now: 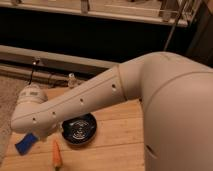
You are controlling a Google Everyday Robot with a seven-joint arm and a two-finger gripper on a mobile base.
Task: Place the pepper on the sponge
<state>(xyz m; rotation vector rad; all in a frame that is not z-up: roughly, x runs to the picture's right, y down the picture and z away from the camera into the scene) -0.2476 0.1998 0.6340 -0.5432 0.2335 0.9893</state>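
So the big white arm pretty much eats the whole shot here. It comes in from the right as a fat rounded shell and slants down to the lower left across the wooden counter. The tool is down at that far lower-left end, well above the counter, right in the gap between the sponge and the black bowl. Honestly I cannot tell whether it's open or closed, because the bulky wrist joint sits in front of it and hides most of it. I can't see anything held in it either. The pepper is lying flat on the counter near the bottom edge, a skinny orange thing pointing roughly toward and away from the camera. It's just right of the sponge but not touching it, with a strip of bare wood between the two. The sponge is the bright blue block at the lower left, and its upper part is tucked behind the end of the arm, so only part of it shows. The black bowl sits up and to the right of the pepper, with its top rim cut off by the arm passing over it. Behind the counter it's mostly dark, with a pale ledge running across.
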